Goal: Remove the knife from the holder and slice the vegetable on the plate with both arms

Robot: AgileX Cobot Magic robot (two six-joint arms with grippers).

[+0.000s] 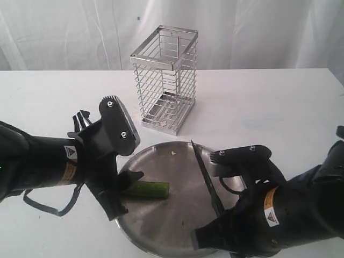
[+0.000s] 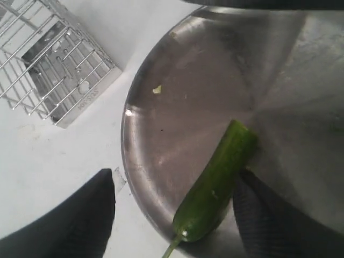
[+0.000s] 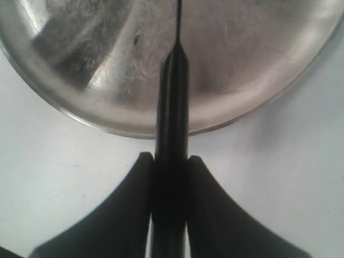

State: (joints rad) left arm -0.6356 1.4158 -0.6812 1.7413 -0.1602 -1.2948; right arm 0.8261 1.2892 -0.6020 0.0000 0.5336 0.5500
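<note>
The holder (image 1: 164,80) stood empty on the desk (image 1: 269,107) at upper middle, so the taking was done. On the plate (image 1: 166,226) below, the right pincer (image 3: 171,161) grasped the knife (image 1: 207,174) by its handle. The left pincer (image 1: 126,193) was released, wide around the vegetable (image 1: 148,188) at the plate's left. I judged the slicing was not yet done.

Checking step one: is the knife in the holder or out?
Out. The right gripper grips the knife over the plate; the holder stands empty.

Bright even diffuse light, soft shadows, dull glare on plate (image 2: 161,140), wrist views slightly soft
</note>
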